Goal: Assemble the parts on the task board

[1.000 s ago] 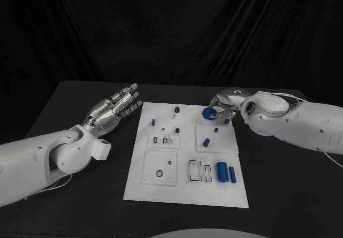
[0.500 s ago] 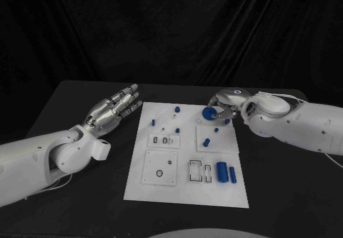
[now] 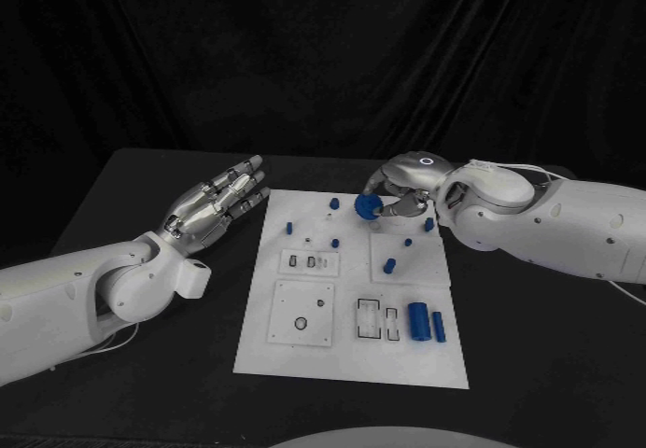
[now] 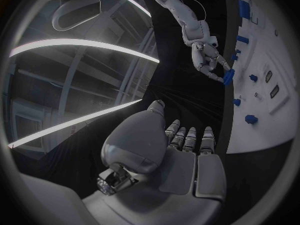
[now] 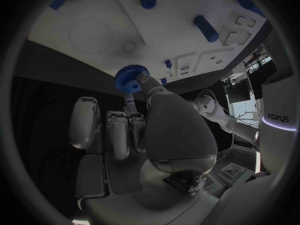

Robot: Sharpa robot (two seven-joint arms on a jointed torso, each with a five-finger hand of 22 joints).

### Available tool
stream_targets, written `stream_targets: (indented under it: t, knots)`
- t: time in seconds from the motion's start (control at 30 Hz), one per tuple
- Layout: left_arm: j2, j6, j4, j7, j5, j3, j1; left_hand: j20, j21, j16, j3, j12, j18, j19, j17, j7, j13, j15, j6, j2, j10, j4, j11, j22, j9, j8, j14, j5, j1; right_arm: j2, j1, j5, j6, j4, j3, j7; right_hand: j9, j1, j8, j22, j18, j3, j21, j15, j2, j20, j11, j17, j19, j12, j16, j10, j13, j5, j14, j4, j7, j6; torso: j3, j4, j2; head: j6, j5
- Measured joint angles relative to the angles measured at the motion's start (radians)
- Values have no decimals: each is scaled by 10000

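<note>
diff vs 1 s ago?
The right robot hand, still pinching the blue gear, carried it toward the robot's left along the far end of the task board. The left robot hand stayed open beside the board; the other blue parts did not move.

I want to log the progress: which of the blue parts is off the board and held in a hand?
The blue gear, toothed and round, pinched by the right hand above the task board's far end. The other blue parts are on the board.
</note>
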Motion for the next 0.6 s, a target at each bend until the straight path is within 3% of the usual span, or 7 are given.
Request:
stream_targets:
  t: [0.27,0.53,0.6]
  knots:
    - [36,31,-19,-20,0,0,-1,1,0,0,28,0,0,-1,0,0,0,0,0,40,0,28,0,0,0,0,0,0,40,878,15,231,144,-473,-3,278,1,-44,4,-1,0,-1,42,27,39,36,37,0,36,0,0,-37,0,73,26,0,37,-70,-16,22,11,-19,18]
    - [51,44,-34,-27,0,0,-1,1,0,0,55,0,0,-1,1,0,1,-1,0,0,0,1,0,1,0,0,0,42,80,1441,-138,375,318,-1047,-3,472,2,-45,119,-2,-1,-3,43,62,37,36,41,0,36,0,0,-32,0,73,-9,-1,89,-128,-18,71,18,-55,-46]
    - [52,47,-45,-28,0,0,-1,1,0,0,55,0,1,-1,1,0,1,-1,0,0,0,1,0,1,0,0,0,42,80,1566,-181,401,359,-1179,-3,512,2,-45,271,-2,-1,-4,43,62,37,36,72,0,36,0,0,-2,0,72,-9,-1,108,-174,-18,79,23,-58,-64]
